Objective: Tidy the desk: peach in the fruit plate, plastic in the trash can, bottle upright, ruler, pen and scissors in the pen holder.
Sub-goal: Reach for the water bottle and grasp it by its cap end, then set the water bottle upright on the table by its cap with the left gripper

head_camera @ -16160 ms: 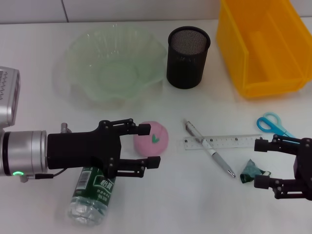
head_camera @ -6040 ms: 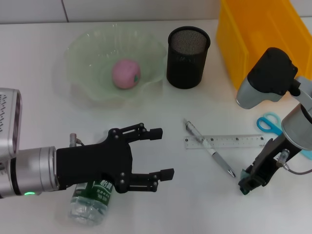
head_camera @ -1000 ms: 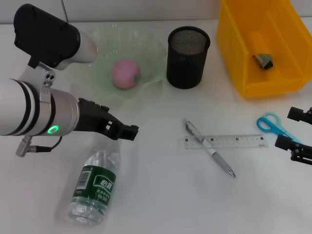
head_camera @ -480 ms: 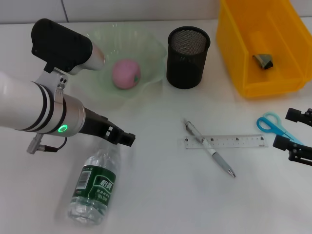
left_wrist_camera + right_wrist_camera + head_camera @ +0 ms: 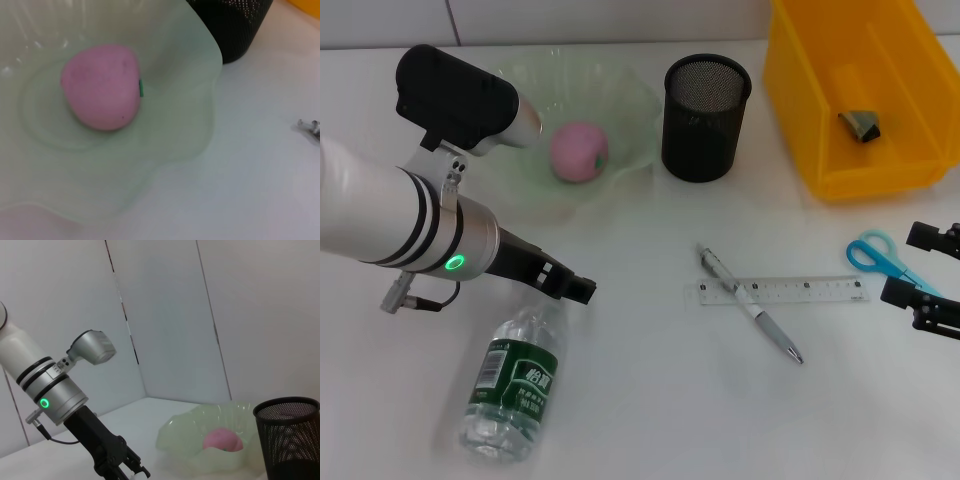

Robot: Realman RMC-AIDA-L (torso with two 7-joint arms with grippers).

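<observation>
The pink peach [image 5: 580, 152] [image 5: 100, 92] lies in the pale green fruit plate [image 5: 638, 98] [image 5: 190, 115]. A crumpled piece of plastic [image 5: 860, 125] rests inside the yellow trash can [image 5: 790, 120]. The bottle [image 5: 515, 375] lies on its side at the front left. My left gripper [image 5: 575, 288] [image 5: 125, 465] points down just above the bottle's cap end. The pen [image 5: 750, 315] crosses the ruler [image 5: 783, 291] mid-table. The blue scissors [image 5: 875, 250] lie beside my right gripper [image 5: 920, 265], which is open and empty at the right edge. The black mesh pen holder [image 5: 707, 115] stands empty.
The pen holder stands between the fruit plate and the trash can at the back. The left arm's white body [image 5: 380, 215] hangs over the table's left side. A white wall runs behind the table.
The left arm has swung a little to the right and its gripper has dropped toward the bottle's cap end. The right gripper has also moved.
</observation>
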